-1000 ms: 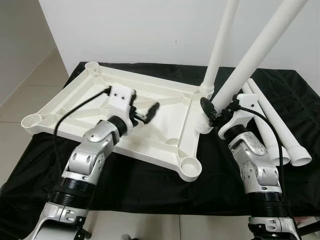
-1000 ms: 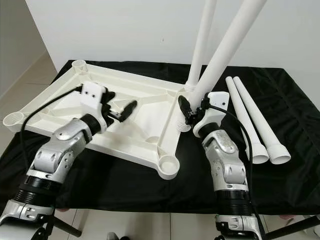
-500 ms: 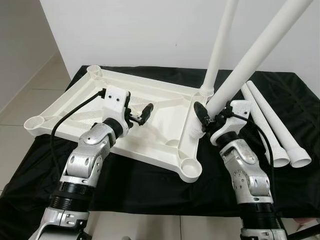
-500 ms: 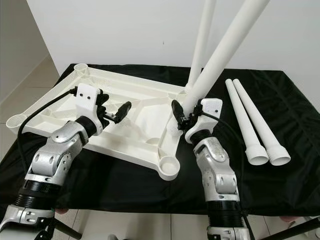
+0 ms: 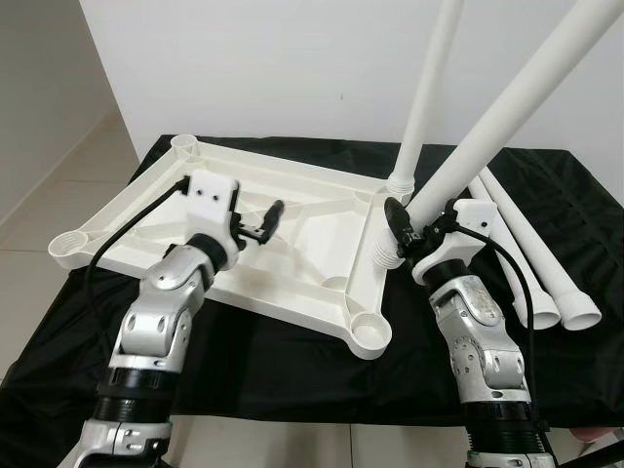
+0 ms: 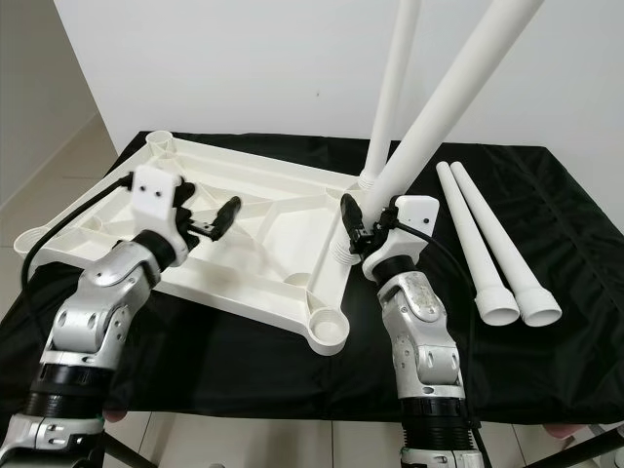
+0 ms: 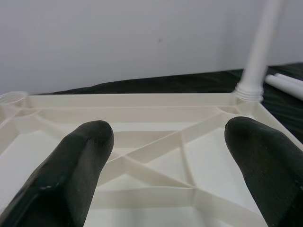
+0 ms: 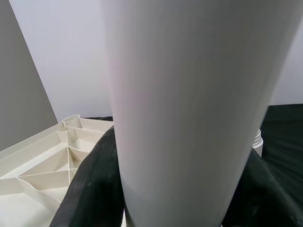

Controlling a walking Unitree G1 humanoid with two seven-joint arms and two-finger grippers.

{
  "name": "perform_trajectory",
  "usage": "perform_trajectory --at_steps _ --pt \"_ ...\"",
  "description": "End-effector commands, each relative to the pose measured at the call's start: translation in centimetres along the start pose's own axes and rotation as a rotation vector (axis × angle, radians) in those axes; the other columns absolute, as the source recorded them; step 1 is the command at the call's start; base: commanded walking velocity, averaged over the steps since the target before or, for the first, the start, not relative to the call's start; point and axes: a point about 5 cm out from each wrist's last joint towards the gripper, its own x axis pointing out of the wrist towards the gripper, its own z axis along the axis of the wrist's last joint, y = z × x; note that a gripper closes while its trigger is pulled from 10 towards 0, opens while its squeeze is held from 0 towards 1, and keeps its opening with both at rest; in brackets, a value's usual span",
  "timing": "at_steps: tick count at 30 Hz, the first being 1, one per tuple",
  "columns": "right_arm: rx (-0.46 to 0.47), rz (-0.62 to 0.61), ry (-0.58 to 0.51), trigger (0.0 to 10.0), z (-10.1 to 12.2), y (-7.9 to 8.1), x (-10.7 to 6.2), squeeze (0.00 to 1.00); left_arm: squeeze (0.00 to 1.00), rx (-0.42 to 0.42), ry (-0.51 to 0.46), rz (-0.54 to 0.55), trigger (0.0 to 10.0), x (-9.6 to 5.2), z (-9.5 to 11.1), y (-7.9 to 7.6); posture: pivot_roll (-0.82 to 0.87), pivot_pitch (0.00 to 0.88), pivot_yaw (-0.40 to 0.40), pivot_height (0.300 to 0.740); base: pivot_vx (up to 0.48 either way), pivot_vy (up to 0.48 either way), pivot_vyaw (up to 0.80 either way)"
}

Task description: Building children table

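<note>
Black cloth is covering the table [image 5: 292, 390] from edge to edge, with a white wall behind it. On the cloth the big white tabletop [image 5: 292, 219] is lying upside down, so its ribs and its round corner sockets are showing. It is sitting on the robot's left and middle part of the table, turned a little at an angle.

One white leg [image 5: 429, 88] is standing straight up in the far corner socket on the right side of the tabletop. A second leg [image 5: 507, 112] is leaning, with its ridged lower end down by the right edge of the tabletop, between the far socket and the near one. Whether that end is sitting in a hole is hard to tell.

Two more spare legs [image 5: 546, 263] are lying flat side by side on the cloth, off to the right of the tabletop, with their wide ends pointing toward the robot.

The right gripper [image 5: 414, 226] is grabbing the leaning leg low down, near the ridged end. In the right wrist view its black fingers [image 8: 94, 189] are wrapping both sides of the white tube, pressed tight on it.

The left gripper [image 5: 263, 219] is hanging over the middle of the tabletop. In the left wrist view its fingers [image 7: 80, 161] are spread wide apart with nothing between them, and the crossing ribs are showing just beyond.
</note>
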Motion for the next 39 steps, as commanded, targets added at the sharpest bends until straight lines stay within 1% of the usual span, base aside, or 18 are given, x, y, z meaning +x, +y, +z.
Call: perform_trajectory --at_steps 1,3,5,6,8,12,14,17,22,25,29,31,33,34,35,37,38,39 --pt "-0.008 -0.006 -0.002 10.0 -0.2 0.1 -0.1 0.0 0.0 -0.021 -0.011 0.287 10.0 -0.5 -0.1 1.7 -0.09 0.0 0.044 0.74 0.0 0.0 0.0" --pt "-0.029 -0.018 0.001 10.0 -0.4 -0.1 -0.1 0.0 0.0 -0.028 -0.011 0.298 10.0 -0.8 -0.4 2.1 -0.09 0.0 0.046 0.74 0.0 0.0 0.0" --pt "-0.057 -0.055 0.023 10.0 -0.9 -0.5 -0.1 0.0 0.0 -0.047 -0.009 0.323 10.0 -1.3 -1.1 2.7 -0.09 0.0 0.046 0.74 0.0 0.0 0.0" --pt "-0.057 -0.055 0.023 10.0 -0.9 -0.5 -0.1 0.0 0.0 -0.047 -0.009 0.323 10.0 -1.3 -1.1 2.7 -0.09 0.0 0.046 0.74 0.0 0.0 0.0" --pt "-0.07 -0.086 0.042 10.0 -1.4 -0.8 0.0 0.0 0.0 -0.081 0.01 0.344 10.0 -1.5 -2.0 3.1 -0.09 0.0 0.052 0.74 0.0 0.0 0.0" --pt "-0.033 -0.084 0.048 10.0 -1.6 -0.8 0.1 0.0 0.0 -0.071 0.027 0.353 10.0 -1.5 -2.6 3.2 -0.09 0.0 0.054 0.74 0.0 0.0 0.0" --pt "-0.045 -0.093 0.055 10.0 -1.8 -0.8 0.0 0.0 0.0 -0.055 0.042 0.36 10.0 -1.6 -2.9 3.3 -0.09 0.0 0.056 0.74 0.0 0.0 0.0" --pt "-0.12 -0.089 0.051 10.0 -2.2 -0.9 -0.5 0.0 0.0 -0.021 0.067 0.36 10.0 -2.1 -3.8 3.2 -0.1 0.0 0.06 0.74 0.0 0.0 0.0" --pt "-0.145 -0.08 0.032 10.0 -2.1 -1.0 -0.9 0.0 0.0 -0.026 0.046 0.344 10.0 -2.4 -3.9 2.9 -0.1 0.0 0.058 0.74 0.0 0.0 0.0" --pt "-0.153 -0.078 0.006 10.0 -1.8 -1.0 -1.4 0.0 0.0 -0.036 0.029 0.339 10.0 -2.7 -4.2 2.3 -0.1 0.0 0.054 0.74 0.0 0.0 0.0" --pt "-0.17 -0.075 -0.003 10.0 -1.7 -0.8 -1.7 0.0 0.0 -0.011 0.027 0.338 10.0 -3.1 -4.4 1.7 -0.1 0.0 0.051 0.74 0.0 0.0 0.0" --pt "-0.175 -0.071 0.003 10.0 -1.8 -0.7 -2.1 0.0 0.0 0.001 0.02 0.325 10.0 -3.6 -4.4 0.9 -0.1 0.0 0.051 0.74 0.0 0.0 0.0" --pt "-0.175 -0.071 0.003 10.0 -1.8 -0.7 -2.1 0.0 0.0 0.001 0.02 0.325 10.0 -3.6 -4.4 0.9 -0.1 0.0 0.051 0.74 0.0 0.0 0.0" --pt "-0.168 -0.07 0.005 10.0 -1.8 -0.6 -2.3 0.0 0.0 -0.001 0.015 0.313 10.0 -3.8 -4.2 0.4 -0.1 0.0 0.049 0.74 0.0 0.0 0.0" --pt "-0.168 -0.07 0.005 10.0 -1.8 -0.6 -2.3 0.0 0.0 -0.001 0.015 0.313 10.0 -3.8 -4.2 0.4 -0.1 0.0 0.049 0.74 0.0 0.0 0.0" --pt "-0.174 -0.065 0.001 10.0 -1.6 -0.3 -2.8 0.0 0.0 0.027 -0.01 0.272 10.0 -4.2 -3.5 -0.7 -0.1 0.0 0.052 0.74 0.0 0.0 0.0" --pt "-0.174 -0.065 0.001 10.0 -1.6 -0.3 -2.8 0.0 0.0 0.027 -0.01 0.272 10.0 -4.2 -3.5 -0.7 -0.1 0.0 0.052 0.74 0.0 0.0 0.0" --pt "-0.182 -0.063 -0.002 10.0 -1.4 -0.1 -3.1 0.0 0.0 0.035 -0.016 0.261 10.0 -4.2 -3.2 -1.2 -0.1 0.0 0.054 0.74 0.0 0.0 0.0"
